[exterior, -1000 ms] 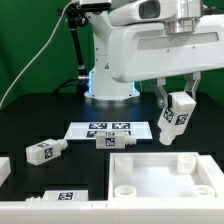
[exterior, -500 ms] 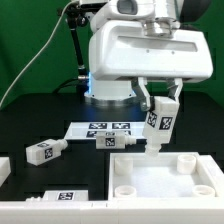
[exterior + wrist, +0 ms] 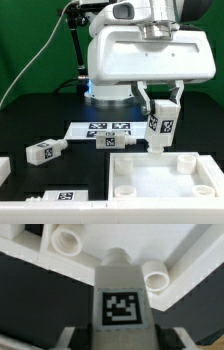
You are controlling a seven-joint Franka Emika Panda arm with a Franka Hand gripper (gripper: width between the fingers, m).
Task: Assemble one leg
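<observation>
My gripper is shut on a white leg with a black-and-white tag and holds it upright above the far edge of the white tabletop. In the wrist view the leg fills the middle between my two fingers, its tip pointing toward the tabletop's middle, between two round sockets. Two more legs lie on the table: one at the exterior view's left and one beside the marker board.
The marker board lies flat behind the tabletop. Another tagged white part lies at the front on the exterior view's left. The robot base stands at the back.
My gripper has carried the leg toward the exterior view's left and slightly down, from over the tabletop's far right corner to its far edge. The other parts have not moved.
</observation>
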